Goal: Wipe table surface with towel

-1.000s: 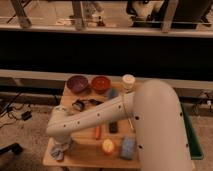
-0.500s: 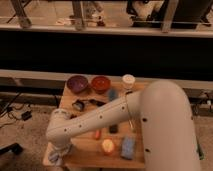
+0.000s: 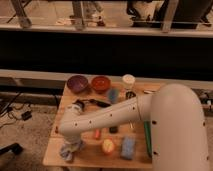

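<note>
A crumpled grey-blue towel (image 3: 68,150) lies at the front left corner of the small wooden table (image 3: 85,159). My gripper (image 3: 70,145) is at the end of the white arm (image 3: 110,117), which reaches across the table from the right. It is down at the towel and closed on it. The arm hides part of the table's middle.
At the back stand a purple bowl (image 3: 77,83), a red bowl (image 3: 101,83) and a white cup (image 3: 129,80). A blue item (image 3: 114,95) and a black item (image 3: 80,105) lie behind the arm. An orange item (image 3: 97,134), a yellow fruit (image 3: 108,146) and a blue sponge (image 3: 128,147) lie in front.
The arm's big upper body has shifted to the right. The gripper and towel have stayed at the front left corner, moving slightly to the right.
</note>
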